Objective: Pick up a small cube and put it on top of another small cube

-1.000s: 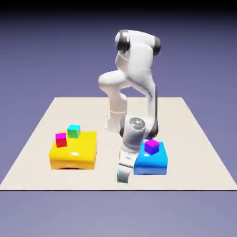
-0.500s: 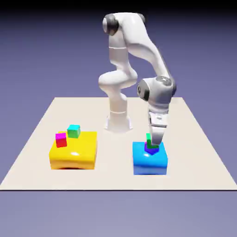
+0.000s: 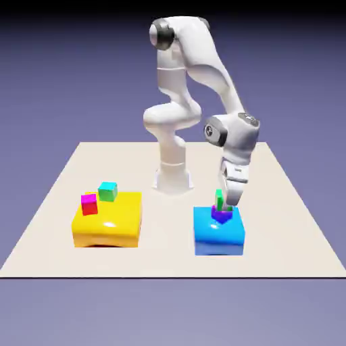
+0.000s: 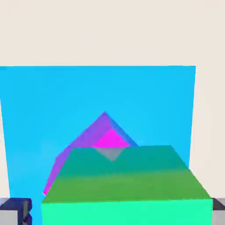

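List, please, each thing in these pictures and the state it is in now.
Gripper: open, around the green cube.
Green cube: on top of the purple cube, between the fingers.
Purple cube: on the blue block, under the green cube.
Blue block: on the table.
Yellow block: carries two small cubes.

Table [image 3: 284, 223] bare beside blue block [image 3: 217, 236]; yellow block [image 3: 108, 219] well apart

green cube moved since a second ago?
Yes. The small green cube was low at the table's near edge, beside the blue block; now it sits on the purple cube atop that block, the pincer around it.
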Controlling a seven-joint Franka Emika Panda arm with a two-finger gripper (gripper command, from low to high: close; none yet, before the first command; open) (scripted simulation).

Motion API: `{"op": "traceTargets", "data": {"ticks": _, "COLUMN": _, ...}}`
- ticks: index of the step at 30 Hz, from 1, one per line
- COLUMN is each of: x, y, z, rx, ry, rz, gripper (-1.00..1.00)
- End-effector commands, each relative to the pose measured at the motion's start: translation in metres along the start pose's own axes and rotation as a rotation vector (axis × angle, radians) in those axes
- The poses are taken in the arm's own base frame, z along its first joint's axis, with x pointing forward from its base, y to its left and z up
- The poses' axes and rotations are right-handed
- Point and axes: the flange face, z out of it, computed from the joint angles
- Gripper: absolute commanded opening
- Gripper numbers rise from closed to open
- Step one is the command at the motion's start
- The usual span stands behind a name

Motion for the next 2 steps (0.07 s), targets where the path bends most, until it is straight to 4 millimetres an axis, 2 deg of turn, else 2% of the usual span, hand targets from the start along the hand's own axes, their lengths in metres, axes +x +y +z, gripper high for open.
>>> {"op": "traceTargets", "data": {"ticks": 1, "x": -0.0014, "y": 0.0003, "z": -0.0153, "rx": 0.001, "ry": 0.0, "rz": 0.0, "gripper": 1.0}}
{"op": "traceTargets", "data": {"ticks": 2, "x": -0.0025, "y": 0.0004, "z": -0.0244, "rx": 0.001, "ry": 0.0, "rz": -0.001, "gripper": 1.0}}
